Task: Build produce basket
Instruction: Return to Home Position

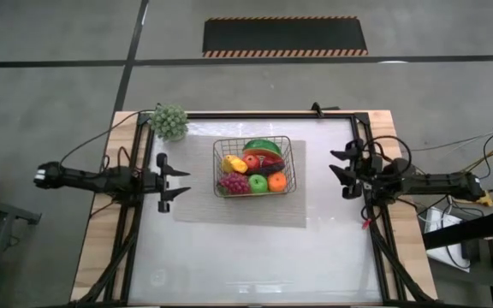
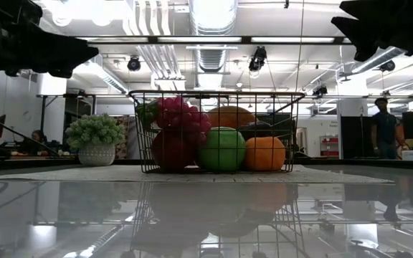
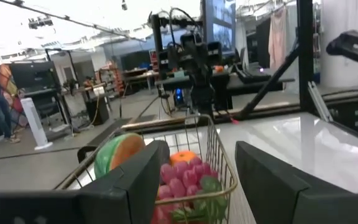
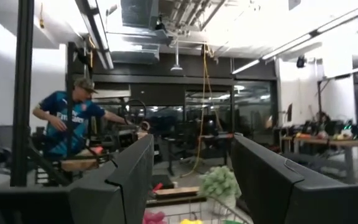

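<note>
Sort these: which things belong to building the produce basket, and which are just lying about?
Job: wire basket; in it watermelon slice, apple, lemon, grapes, green fruit, orange; left pincer, right pincer, both open.
Lying about: pale green bunch in white pot; grey mat under basket.

table (image 1: 229,265): glossy white | grey mat (image 1: 229,212): centre | potted bunch (image 1: 169,122): far-left corner

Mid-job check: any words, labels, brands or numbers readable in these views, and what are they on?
No text is legible in any view.
On the person's blue shirt: a pale chest marking, too blurred to read.
On the basket, the produce and the striped floor mat: no lettering visible.
</note>
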